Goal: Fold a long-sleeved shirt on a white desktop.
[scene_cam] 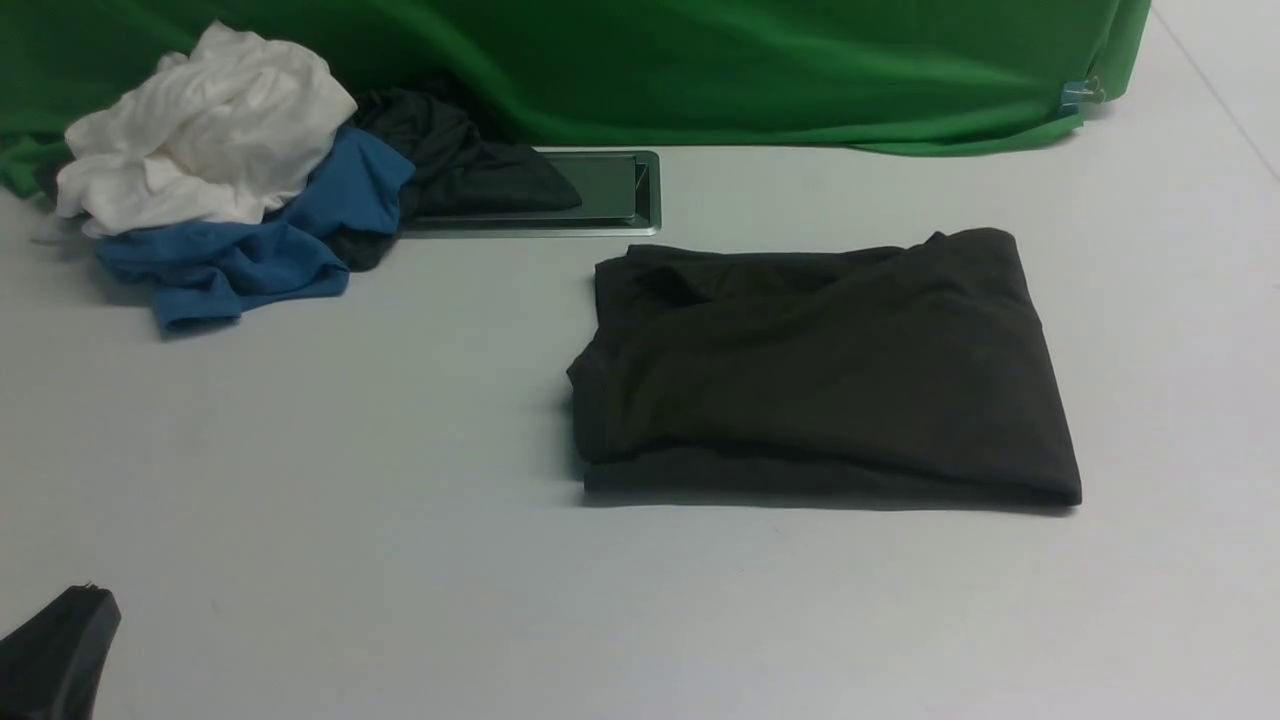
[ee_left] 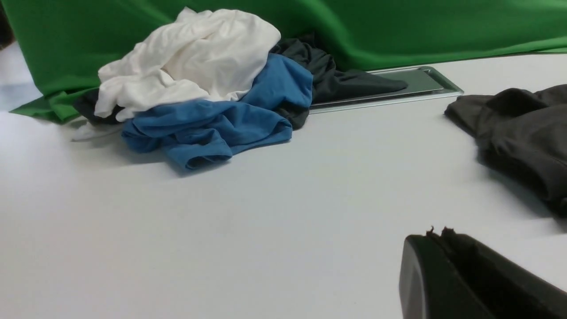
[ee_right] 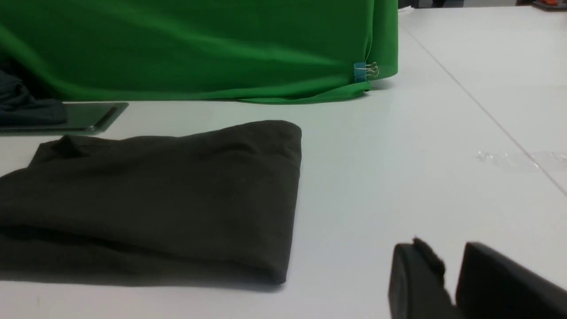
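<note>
White tabletop (scene_cam: 300,450) is backed by green cloth (scene_cam: 700,70). Right of centre, the shirt (scene_cam: 820,370) is laid folded into a rectangle, apart from both hands. Left hand (ee_left: 436,235) is seen clenched, empty; right hand (ee_right: 452,261) is seen parted, grasping nothing. Crumpled clothes (scene_cam: 220,180) are heaped far left.

Light: you get even, soft overhead light, moderately bright | Shadows: faint and short under the long-sleeved shirt (scene_cam: 820,370) and the clothes pile (scene_cam: 230,170) | Glare: none on the white desktop (scene_cam: 350,500) | Focus: your wrist views blur the nearest gripper tips | Colour: slightly cool, shirt detail lost in dark tones
</note>
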Robot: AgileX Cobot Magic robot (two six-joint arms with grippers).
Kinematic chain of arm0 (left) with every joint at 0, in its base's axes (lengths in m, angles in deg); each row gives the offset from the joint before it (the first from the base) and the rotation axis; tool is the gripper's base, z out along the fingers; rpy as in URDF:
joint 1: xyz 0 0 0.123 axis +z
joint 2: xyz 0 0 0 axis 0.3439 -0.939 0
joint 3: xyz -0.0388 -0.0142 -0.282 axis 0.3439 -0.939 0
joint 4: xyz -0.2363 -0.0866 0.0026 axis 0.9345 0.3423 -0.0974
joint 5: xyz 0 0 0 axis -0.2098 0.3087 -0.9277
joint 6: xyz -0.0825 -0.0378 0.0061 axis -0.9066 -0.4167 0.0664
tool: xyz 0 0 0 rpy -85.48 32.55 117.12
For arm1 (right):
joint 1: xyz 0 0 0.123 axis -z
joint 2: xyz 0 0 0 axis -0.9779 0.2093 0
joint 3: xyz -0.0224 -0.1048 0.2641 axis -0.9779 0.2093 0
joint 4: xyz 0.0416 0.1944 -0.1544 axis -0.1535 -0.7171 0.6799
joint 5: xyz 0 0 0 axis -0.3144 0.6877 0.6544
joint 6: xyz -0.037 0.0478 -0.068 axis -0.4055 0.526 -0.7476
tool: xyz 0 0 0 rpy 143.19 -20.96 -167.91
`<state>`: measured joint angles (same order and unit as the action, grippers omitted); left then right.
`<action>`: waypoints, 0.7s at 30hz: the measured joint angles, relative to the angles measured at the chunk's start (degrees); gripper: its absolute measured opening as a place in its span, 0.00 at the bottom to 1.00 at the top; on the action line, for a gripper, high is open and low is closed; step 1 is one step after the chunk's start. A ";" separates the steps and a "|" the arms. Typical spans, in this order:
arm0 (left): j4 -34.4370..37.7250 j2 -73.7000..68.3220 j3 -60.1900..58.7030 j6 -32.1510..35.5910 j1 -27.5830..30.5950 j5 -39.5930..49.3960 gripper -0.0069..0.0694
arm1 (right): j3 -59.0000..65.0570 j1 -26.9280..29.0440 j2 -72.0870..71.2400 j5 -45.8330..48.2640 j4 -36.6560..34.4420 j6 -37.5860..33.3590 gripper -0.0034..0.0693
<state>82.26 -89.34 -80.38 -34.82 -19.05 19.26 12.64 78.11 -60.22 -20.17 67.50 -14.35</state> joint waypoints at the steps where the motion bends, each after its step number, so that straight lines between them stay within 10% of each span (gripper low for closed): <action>1: -0.05 0.00 0.00 0.00 0.00 0.00 0.11 | 0.00 0.00 0.00 0.00 0.00 0.00 0.30; 21: -0.11 0.00 0.00 -0.17 0.00 0.00 0.11 | 0.00 0.00 0.00 0.00 -0.05 0.00 0.35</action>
<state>82.15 -89.34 -80.38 -34.99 -19.05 19.26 12.64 78.11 -60.22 -20.17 67.45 -14.35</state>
